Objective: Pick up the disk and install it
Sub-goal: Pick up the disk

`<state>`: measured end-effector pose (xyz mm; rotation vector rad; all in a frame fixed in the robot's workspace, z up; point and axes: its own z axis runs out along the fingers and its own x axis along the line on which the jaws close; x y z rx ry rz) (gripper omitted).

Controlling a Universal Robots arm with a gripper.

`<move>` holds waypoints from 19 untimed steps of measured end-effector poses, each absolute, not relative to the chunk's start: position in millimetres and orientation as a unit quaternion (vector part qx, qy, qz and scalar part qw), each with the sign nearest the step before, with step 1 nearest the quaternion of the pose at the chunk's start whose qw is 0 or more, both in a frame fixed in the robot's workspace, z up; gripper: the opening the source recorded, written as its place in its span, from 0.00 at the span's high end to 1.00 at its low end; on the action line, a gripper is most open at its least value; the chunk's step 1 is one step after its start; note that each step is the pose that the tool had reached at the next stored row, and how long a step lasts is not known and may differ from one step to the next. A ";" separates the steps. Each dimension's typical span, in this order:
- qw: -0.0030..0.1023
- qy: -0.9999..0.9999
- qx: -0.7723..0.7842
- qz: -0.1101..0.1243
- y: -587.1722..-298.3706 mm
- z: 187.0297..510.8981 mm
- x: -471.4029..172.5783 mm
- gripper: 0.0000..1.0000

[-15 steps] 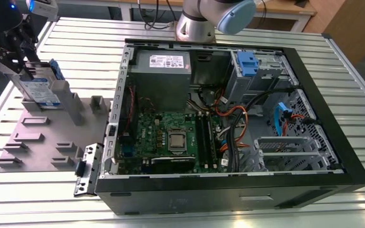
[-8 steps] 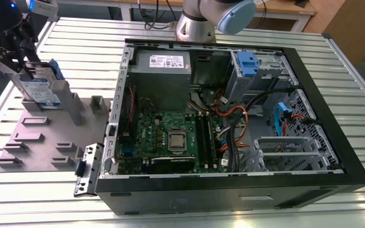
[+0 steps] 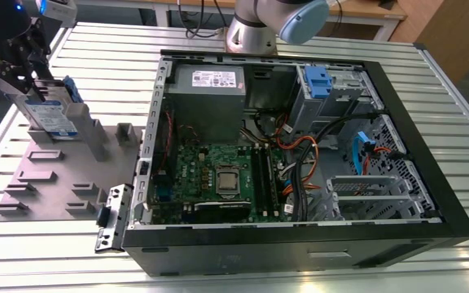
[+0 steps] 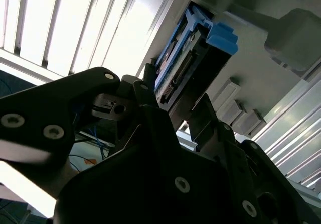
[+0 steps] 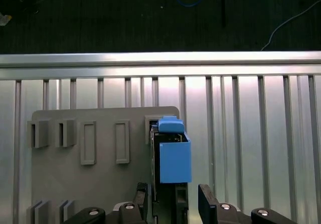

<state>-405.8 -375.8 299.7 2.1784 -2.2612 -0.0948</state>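
Observation:
The disk (image 3: 51,116), a silver drive with a blue-and-white label in a blue carrier, stands on edge in a slot of the grey fixture plate (image 3: 47,183) at the exterior view's left. My gripper (image 3: 32,76) hangs directly over the disk's upper end. In the first wrist view the disk (image 5: 173,156) runs between the two black fingers (image 5: 208,204), with a narrow gap showing on one side, so my gripper (image 5: 173,196) is open around it. The second wrist view shows the disk's connector end (image 4: 183,63) sitting between the same fingers (image 4: 145,83) of my gripper (image 4: 175,101).
An open black computer case (image 3: 430,183) lies to the exterior view's right of the plate. It holds a grey power supply (image 3: 208,91), a green motherboard (image 3: 218,177), cables and a drive cage with a blue bracket (image 3: 317,82). The slatted aluminium table (image 3: 454,91) surrounds both.

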 end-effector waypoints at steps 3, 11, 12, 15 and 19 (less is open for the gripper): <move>0.000 -0.720 0.694 -0.030 -375.8 299.8 -405.6 0.48; 0.000 -0.720 0.693 -0.030 -375.8 299.7 -405.2 0.56; 0.000 -0.720 0.694 -0.030 -375.8 299.7 -405.1 0.56; 0.000 -0.720 0.694 -0.030 -375.9 299.9 -405.0 0.64; 0.000 -0.720 0.693 -0.030 -375.8 299.8 -404.8 0.65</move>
